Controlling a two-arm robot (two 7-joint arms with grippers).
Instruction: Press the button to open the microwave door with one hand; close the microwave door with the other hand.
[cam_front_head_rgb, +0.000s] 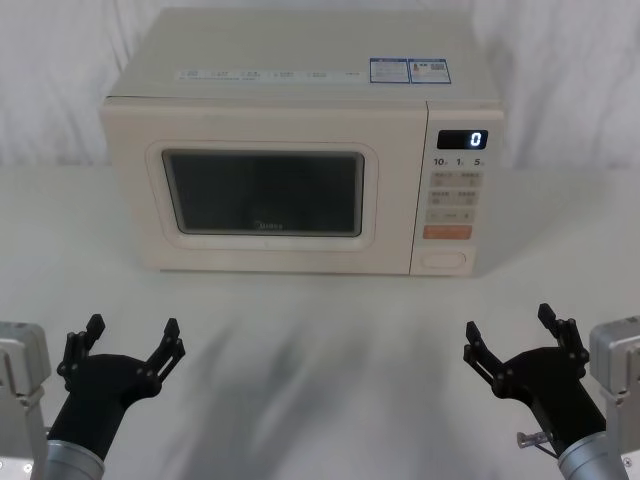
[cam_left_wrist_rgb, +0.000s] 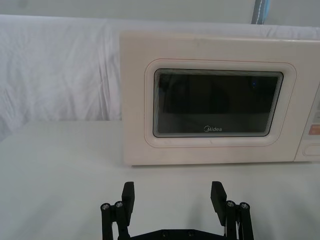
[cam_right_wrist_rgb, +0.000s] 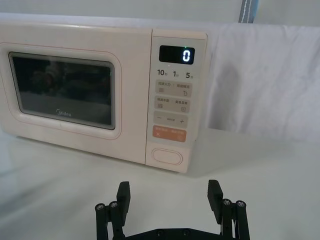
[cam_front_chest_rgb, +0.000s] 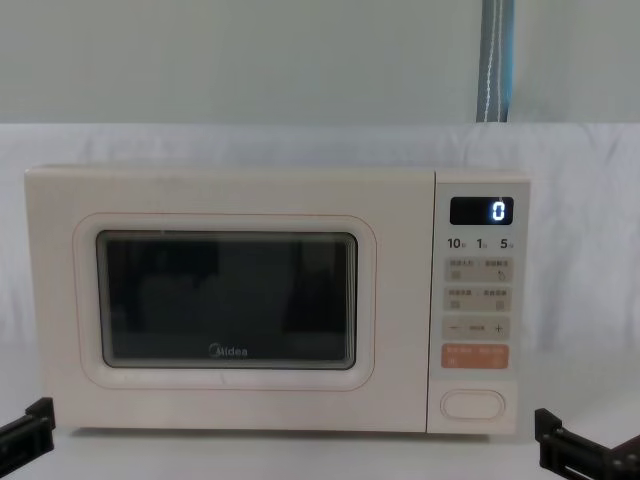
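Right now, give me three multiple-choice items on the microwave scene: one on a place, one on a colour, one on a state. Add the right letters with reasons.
1. Where is the wide button on the control panel?
A. Above the display
B. At the bottom, under the orange key
C. On the door

2. What colour is the digit on the display?
A. Red
B. Green
C. White

3. How is the microwave door?
A. Shut
B. Wide open
C. Taken off

Answers:
1 B: the chest view shows it lowest on the panel, just under the orange key.
2 C: the 0 glows white on the dark display.
3 A: the door lies flush with the front, while the left gripper and right gripper, both open, hover short of the microwave, touching nothing.
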